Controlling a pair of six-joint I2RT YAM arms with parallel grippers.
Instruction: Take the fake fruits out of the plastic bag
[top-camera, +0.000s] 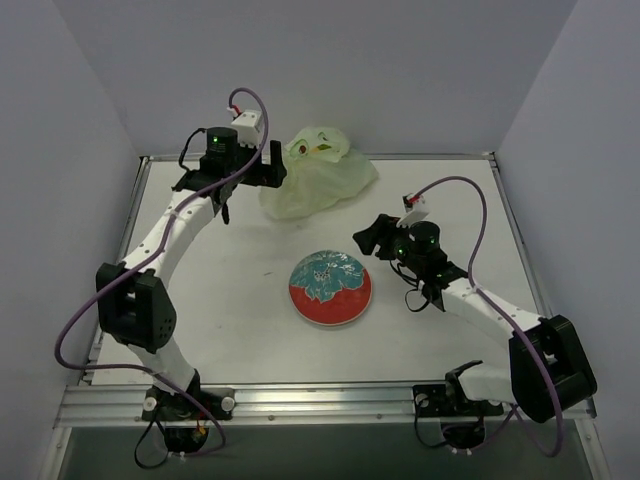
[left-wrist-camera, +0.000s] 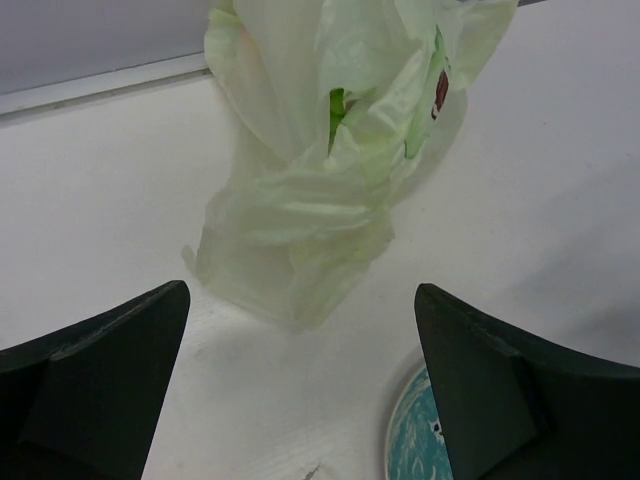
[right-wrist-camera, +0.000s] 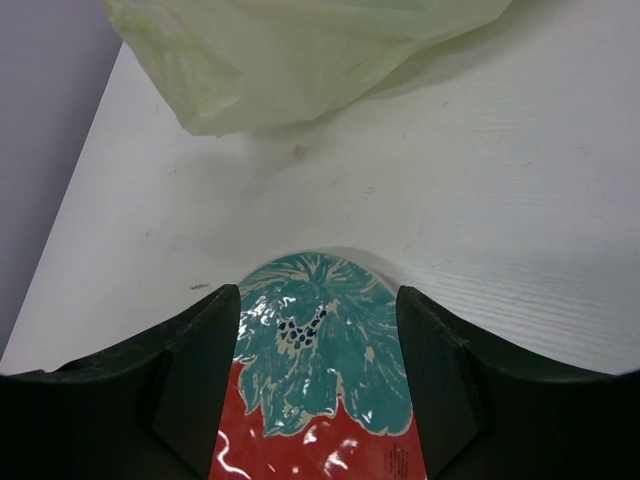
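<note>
The pale green crinkly plastic bag (top-camera: 318, 170) lies at the far middle of the table, also in the left wrist view (left-wrist-camera: 320, 170) and the right wrist view (right-wrist-camera: 300, 50). A bright green fruit (left-wrist-camera: 337, 105) shows through a fold in the bag; dark red and orange pieces also show at its openings. My left gripper (top-camera: 268, 172) is open and empty, just left of the bag, its fingers (left-wrist-camera: 100, 370) above the bare table. My right gripper (top-camera: 368, 238) is open and empty, between bag and plate, right of the plate.
A round plate, teal on its far half and red on its near half, sits mid-table, also in the right wrist view (right-wrist-camera: 320, 380) and at the left wrist view's lower edge (left-wrist-camera: 405, 440). White walls enclose the table on three sides.
</note>
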